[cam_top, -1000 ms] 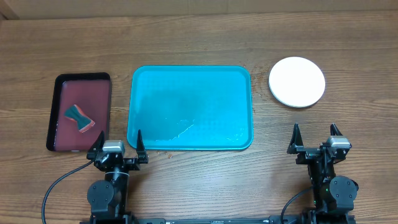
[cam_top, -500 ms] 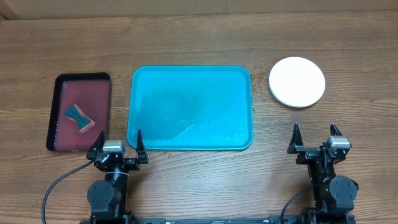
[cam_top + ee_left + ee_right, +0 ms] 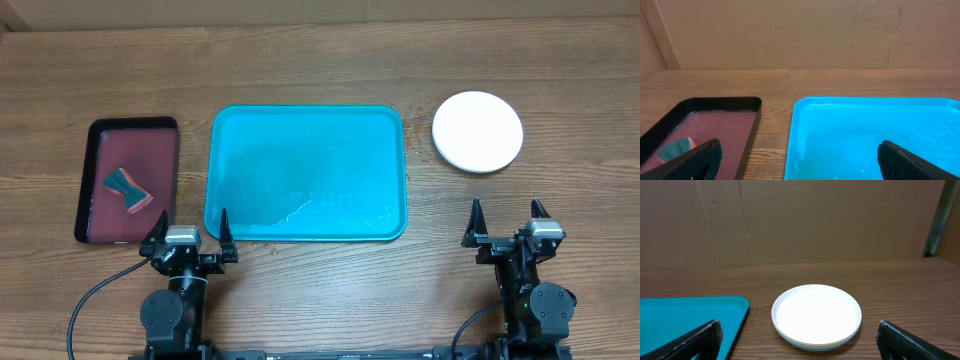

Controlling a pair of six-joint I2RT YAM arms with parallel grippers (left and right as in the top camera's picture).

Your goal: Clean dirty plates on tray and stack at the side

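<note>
- The left gripper [image 3: 190, 228] hovers low at the near edge of the table [image 3: 320, 60], in front of the gap between the two trays. Its jaws are spread wide and hold nothing.
- The right gripper [image 3: 507, 215] sits at the near edge on the right side, also spread wide with nothing between its fingers.
- The tray [image 3: 305, 172] lies flat mid-table with its long side facing the arms. A wet sheen and a few droplets show along its near part.
- The plates [image 3: 477, 131] sit in one stack on the bare table, right of the tray and apart from it, beyond the right gripper.
- The top plate is white and looks clean. The right wrist view shows a second rim just under it; the colours below cannot be told.
- The red tray [image 3: 128, 180], black-rimmed, lies left of the tray with a narrow strip of table between them.
- A sponge [image 3: 127, 190], teal with a pink-red face, rests inside the red tray, nearer its front half and tilted to the tray's sides.
- In the left wrist view, the sponge's teal corner peeks out beside the left finger.
</note>
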